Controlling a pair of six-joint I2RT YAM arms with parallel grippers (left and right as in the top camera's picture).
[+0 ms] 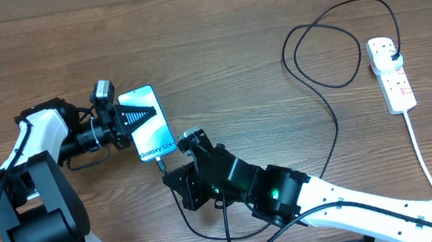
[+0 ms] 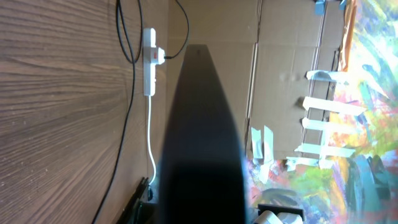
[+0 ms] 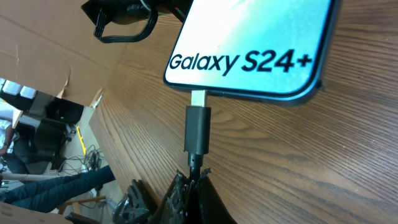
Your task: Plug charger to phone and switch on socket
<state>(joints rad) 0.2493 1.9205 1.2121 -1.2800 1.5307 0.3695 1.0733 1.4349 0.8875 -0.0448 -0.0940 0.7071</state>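
Held up above the worktop (image 1: 231, 44), centre-left of the overhead frame: phone (image 1: 154, 137), screen lit, long axis nearly up-down in frame, port end at its lower edge.

Left end effector (image 1: 148, 112): entered from the left of frame, jaws together, top finger laid across the phone's upper half. It appeared clamped on the phone, though the wrist view did not confirm this.

Right end effector (image 3: 194, 183): just below and right of the port end, jaws clamped on the charger (image 1: 334, 114) directly behind its connector (image 3: 198, 129). This arm was the nearer to the port.

Connector: in line with the phone's long axis, its bare metal tip touching the lower edge, and not fully seated. Judged need: a short straight push up-frame along that axis.

Socket (image 1: 395, 85): upper right of frame, well apart from both arms, long axis roughly up-down. The plug head (image 1: 392, 52) sat in its topmost outlet. The position of the switches (image 1: 403, 90) was too small to tell.

Containers: none in view.
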